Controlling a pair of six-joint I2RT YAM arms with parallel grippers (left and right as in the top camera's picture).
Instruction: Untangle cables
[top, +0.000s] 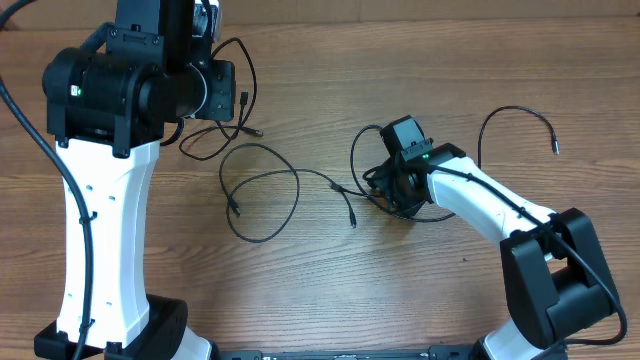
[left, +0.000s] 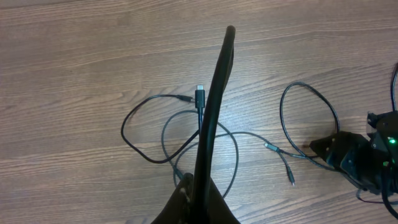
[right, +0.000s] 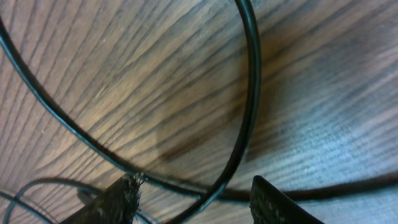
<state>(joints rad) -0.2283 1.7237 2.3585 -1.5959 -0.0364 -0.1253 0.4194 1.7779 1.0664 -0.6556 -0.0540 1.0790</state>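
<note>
Cables (right: 255, 93) sprawl on table (top: 350, 290); right hand (right: 199, 199) apart astride one, left hand (left: 227, 43) together.

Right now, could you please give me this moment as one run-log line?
left gripper: raised, shut on held cable | right gripper: open, low over cable loop | loose cables: crossed on table

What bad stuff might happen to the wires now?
The right gripper is open, with a cable curving right through it and more strands close by. If it shuts here, it may pinch two at once. The loose loops in the middle cross each other, so a pull might tighten them into a knot.
</note>
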